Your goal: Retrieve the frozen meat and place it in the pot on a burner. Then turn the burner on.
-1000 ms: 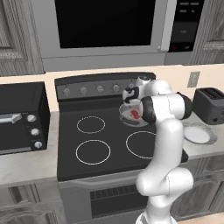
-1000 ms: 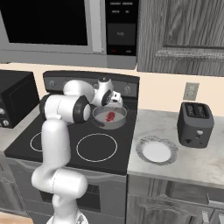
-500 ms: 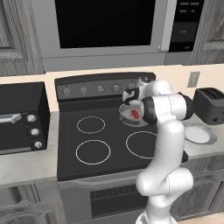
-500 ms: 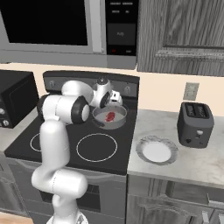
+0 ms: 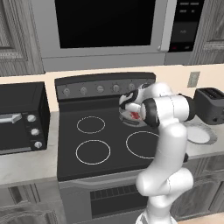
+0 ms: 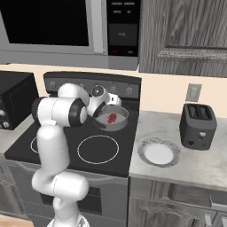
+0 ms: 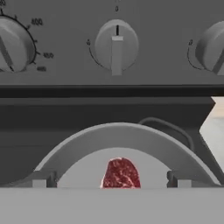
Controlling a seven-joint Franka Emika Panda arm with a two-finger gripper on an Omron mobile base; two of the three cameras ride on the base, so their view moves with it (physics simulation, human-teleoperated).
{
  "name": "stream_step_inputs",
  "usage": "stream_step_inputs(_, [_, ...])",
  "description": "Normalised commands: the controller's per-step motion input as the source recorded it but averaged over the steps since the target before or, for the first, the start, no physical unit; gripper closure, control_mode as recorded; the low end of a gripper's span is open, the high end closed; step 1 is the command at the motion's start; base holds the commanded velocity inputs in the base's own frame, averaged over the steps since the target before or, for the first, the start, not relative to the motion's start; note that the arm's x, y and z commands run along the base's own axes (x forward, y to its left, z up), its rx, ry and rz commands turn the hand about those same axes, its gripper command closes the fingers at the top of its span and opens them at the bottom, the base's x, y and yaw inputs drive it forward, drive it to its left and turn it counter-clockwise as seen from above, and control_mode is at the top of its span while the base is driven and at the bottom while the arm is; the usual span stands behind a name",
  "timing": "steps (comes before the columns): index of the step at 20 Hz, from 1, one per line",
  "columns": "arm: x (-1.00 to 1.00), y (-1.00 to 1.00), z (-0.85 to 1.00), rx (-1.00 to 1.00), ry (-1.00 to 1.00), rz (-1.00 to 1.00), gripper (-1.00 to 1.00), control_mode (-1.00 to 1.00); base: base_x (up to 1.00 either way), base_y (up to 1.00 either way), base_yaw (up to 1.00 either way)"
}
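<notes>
Resting: small red frozen meat chunk (image 7: pixel 120 173) inside the shallow grey metal pot (image 6: pixel 122 120), rear right burner.
Aim: the grey pot, its rim right at my gripper.
Jaws: my gripper (image 6: pixel 107 101), opening I cannot tell.

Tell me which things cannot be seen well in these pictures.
- Claw: in the right base view too small to tell open or shut.
- Pot: in the left base view the arm hides most of it.
- Frozen meat: in the hand view its lower part is cut off.
- Knob markings: blurred.
</notes>
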Motion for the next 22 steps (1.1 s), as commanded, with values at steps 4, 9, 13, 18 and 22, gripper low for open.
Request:
stream_step_inputs(4, [-0.26, -0.08, 0.43, 0.00, -0.29, 0.00, -1.00, -1.00, 0.00, 0.00, 0.00])
stream_step_inputs(9, [-0.28, -0.22, 0.49, 0.00, -0.14, 0.00, -1.00, -1.00, 0.00, 0.00, 0.00])
stream_step_inputs(13, [-0.05, -0.13, 0.05, 0.02, 0.01, 0.00, -1.00, -1.00, 0.00, 0.00, 0.00])
stream_step_inputs(18, [-0.20, -0.02, 0.00, 0.00, 0.00, 0.00, -1.00, -1.00, 0.00, 0.00, 0.00])
stream_step_inputs(22, [-0.59, -0.06, 0.12, 0.01, -0.02, 0.01, -1.00, -1.00, 0.00, 0.00, 0.00])
